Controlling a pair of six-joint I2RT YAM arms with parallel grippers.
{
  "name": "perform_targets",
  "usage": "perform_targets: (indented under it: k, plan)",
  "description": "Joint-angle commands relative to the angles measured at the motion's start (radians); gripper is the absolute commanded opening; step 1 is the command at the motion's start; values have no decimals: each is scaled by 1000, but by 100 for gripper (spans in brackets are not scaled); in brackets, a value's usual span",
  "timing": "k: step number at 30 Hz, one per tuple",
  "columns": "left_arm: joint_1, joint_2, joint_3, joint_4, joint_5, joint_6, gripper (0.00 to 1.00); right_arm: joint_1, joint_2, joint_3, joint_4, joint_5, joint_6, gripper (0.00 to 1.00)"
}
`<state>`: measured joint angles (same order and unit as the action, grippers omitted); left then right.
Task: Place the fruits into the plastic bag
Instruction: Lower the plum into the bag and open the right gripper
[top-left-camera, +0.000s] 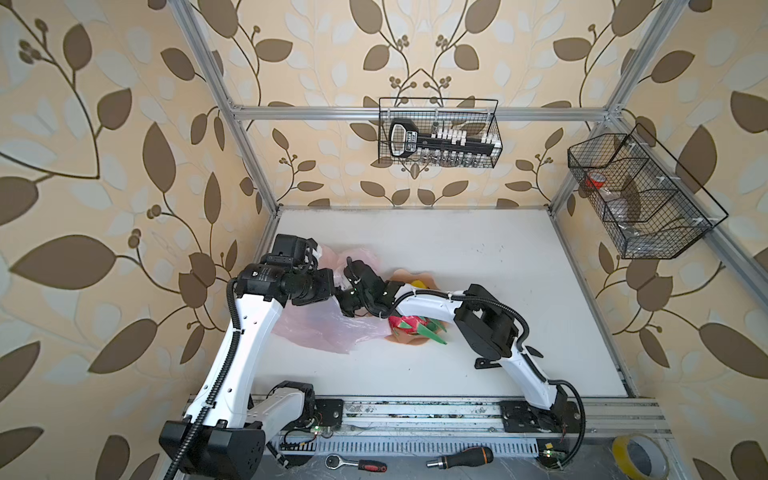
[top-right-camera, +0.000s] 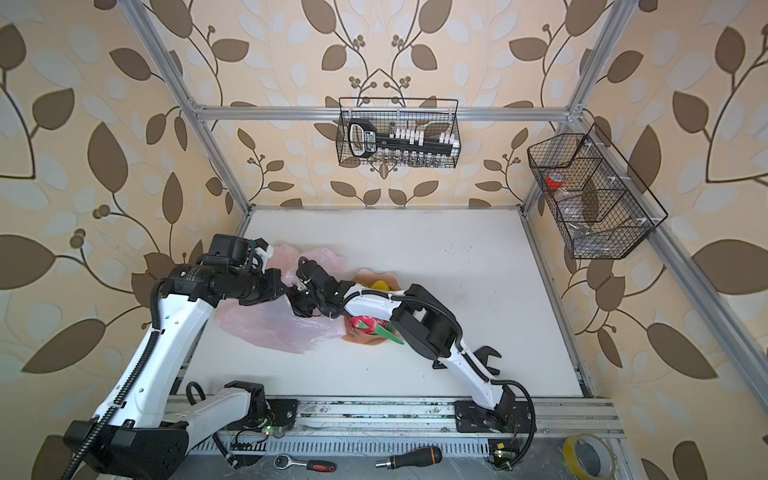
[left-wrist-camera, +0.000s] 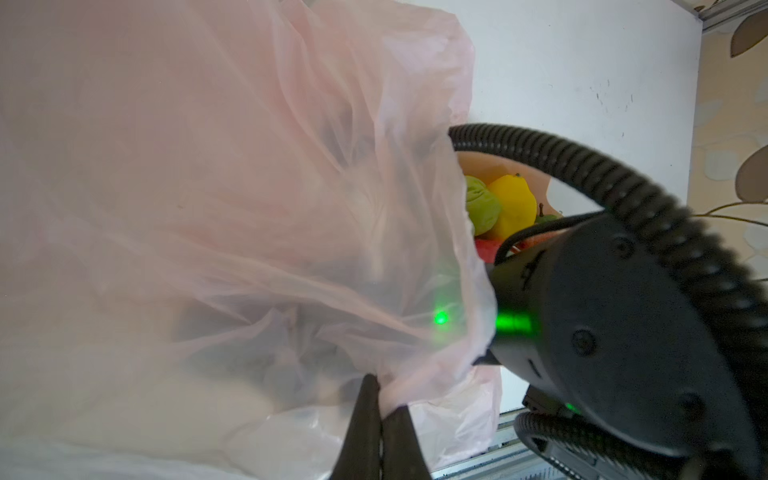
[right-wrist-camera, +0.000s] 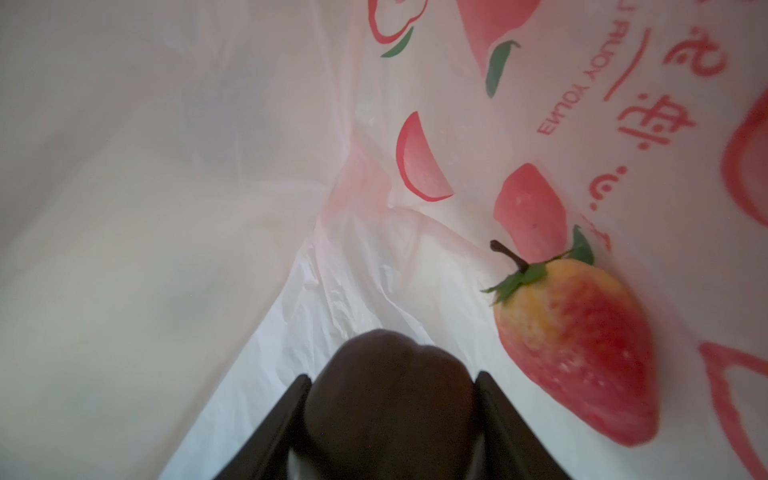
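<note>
White surface (top-left-camera: 478, 266), scuffed, fenced by aluminium frame (top-left-camera: 365, 113) and leaf-print wallpaper (top-left-camera: 104, 166); wire basket (top-left-camera: 440, 133) on the back wall, second wire basket (top-left-camera: 644, 195) at the right. Plastic bag (top-left-camera: 320, 332) left of centre on the surface, mouth towards the scalloped bowl (top-left-camera: 409, 341). Left end effector (left-wrist-camera: 384, 395) clenched on the bag's edge. Right end effector (right-wrist-camera: 392, 376) inside the bag, grasping the dark purple ball (right-wrist-camera: 386, 411); strawberry (right-wrist-camera: 577, 353) loose beside it. Dragon fruit (top-left-camera: 409, 325) and yellow fruit (top-left-camera: 419, 284) in the bowl. Ratchet (top-left-camera: 357, 462), screwdriver (top-left-camera: 459, 457), tape roll (top-left-camera: 640, 457) along the front rail.
</note>
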<state>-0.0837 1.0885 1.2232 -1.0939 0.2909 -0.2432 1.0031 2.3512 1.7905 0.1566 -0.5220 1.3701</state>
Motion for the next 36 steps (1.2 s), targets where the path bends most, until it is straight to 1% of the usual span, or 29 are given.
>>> perform_targets:
  k: [1,6,11,15,16,18,19,24,28,36]
  plan:
    - [5,-12,-5,15,33,0,0,14,37,43,3,-21,56,35]
    - [6,-15,-10,17,36,1,0,18,58,47,8,-20,70,36]
    - [5,-19,-17,17,36,2,0,21,69,55,9,-23,72,41]
    - [5,-23,-19,16,34,1,0,21,65,54,4,-37,60,51]
    - [5,-24,-21,16,33,1,0,21,62,53,4,-39,57,55]
    - [5,-25,-21,14,29,2,0,20,54,53,3,-44,44,65]
    - [5,-27,-22,14,27,1,0,21,50,53,3,-48,37,68]
    - [6,-39,-33,19,19,-14,0,21,18,21,18,-63,17,75]
    - [5,-47,-36,18,6,-19,0,20,-8,-15,44,-74,15,79]
    - [5,-53,-42,4,-35,-44,0,12,-93,-99,77,-79,7,82]
